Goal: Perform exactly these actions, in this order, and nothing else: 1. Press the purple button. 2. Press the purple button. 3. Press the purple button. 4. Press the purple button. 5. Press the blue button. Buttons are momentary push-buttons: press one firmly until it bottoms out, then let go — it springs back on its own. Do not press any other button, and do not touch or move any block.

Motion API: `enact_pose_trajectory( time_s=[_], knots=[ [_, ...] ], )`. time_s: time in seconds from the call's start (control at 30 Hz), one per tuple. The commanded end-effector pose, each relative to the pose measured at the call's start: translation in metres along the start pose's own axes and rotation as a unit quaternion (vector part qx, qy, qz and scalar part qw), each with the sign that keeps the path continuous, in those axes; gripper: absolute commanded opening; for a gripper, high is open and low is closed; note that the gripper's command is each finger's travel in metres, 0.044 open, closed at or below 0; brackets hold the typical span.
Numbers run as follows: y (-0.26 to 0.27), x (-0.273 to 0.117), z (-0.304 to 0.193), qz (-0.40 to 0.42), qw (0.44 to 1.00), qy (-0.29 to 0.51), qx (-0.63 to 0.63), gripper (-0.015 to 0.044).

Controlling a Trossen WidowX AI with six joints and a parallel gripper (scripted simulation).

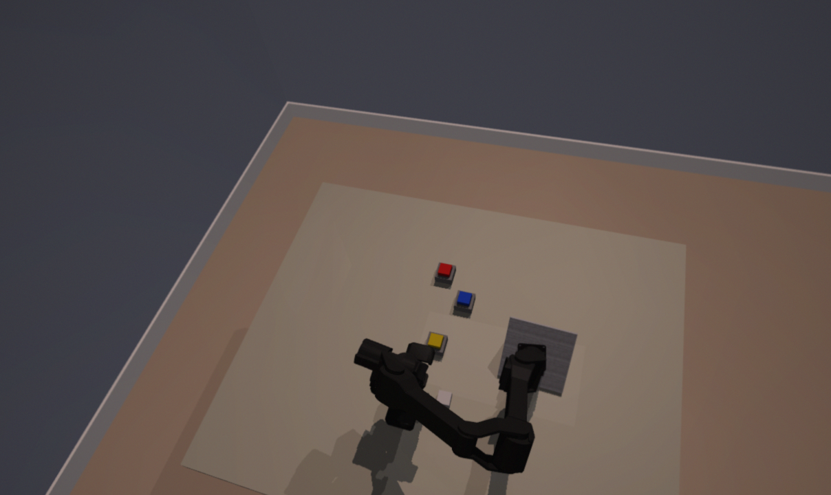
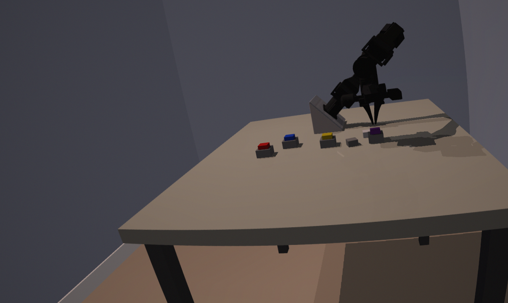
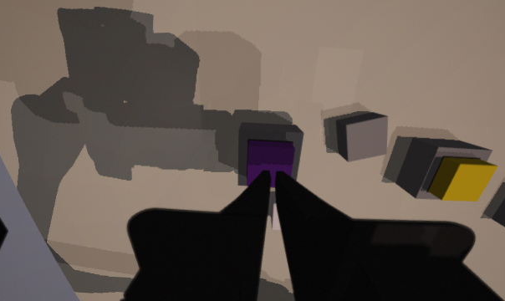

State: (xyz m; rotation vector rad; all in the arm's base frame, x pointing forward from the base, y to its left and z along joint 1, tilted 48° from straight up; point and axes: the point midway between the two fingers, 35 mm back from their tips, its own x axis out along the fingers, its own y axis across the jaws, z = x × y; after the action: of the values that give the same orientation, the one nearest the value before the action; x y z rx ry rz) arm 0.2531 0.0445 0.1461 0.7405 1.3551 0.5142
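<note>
The purple button [image 2: 374,130] [image 3: 270,155] sits raised in its dark base; in the top view the arm hides it. My gripper [image 2: 374,123] [image 3: 272,177] is shut and empty, its tips a little above the purple button. In the wrist view the tips overlap the near part of the purple cap. The blue button [image 1: 463,298] [image 2: 289,136] stands raised, well away from the gripper, between the red and yellow buttons.
A yellow button [image 1: 435,340] [image 2: 327,136] [image 3: 466,181] and a red button [image 1: 444,269] [image 2: 263,145] stand on the table. A grey block [image 2: 351,142] [image 3: 366,138] lies between yellow and purple. A pale block [image 1: 444,398] [image 2: 365,133] [image 3: 276,219] lies beside the purple button.
</note>
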Motion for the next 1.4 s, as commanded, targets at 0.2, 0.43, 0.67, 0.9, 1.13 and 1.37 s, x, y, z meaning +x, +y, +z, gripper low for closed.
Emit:
enact_pose_trajectory(
  time_s=[0.2, 0.43, 0.67, 0.9, 1.13, 1.37],
  knots=[
    [0.0, 0.017, -0.001, 0.002, 1.0, 0.001, 0.003, 0.002],
    [0.001, 0.022, -0.002, 0.003, 1.0, 0.001, 0.003, 0.002],
    [0.001, 0.022, -0.002, 0.003, 1.0, 0.001, 0.003, 0.002],
    [0.001, 0.022, -0.002, 0.003, 1.0, 0.001, 0.003, 0.002],
    [0.0, -0.01, -0.001, 0.002, 1.0, 0.001, 0.003, 0.002],
    [0.0, -0.006, -0.001, 0.002, 1.0, 0.001, 0.003, 0.002]
  ],
)
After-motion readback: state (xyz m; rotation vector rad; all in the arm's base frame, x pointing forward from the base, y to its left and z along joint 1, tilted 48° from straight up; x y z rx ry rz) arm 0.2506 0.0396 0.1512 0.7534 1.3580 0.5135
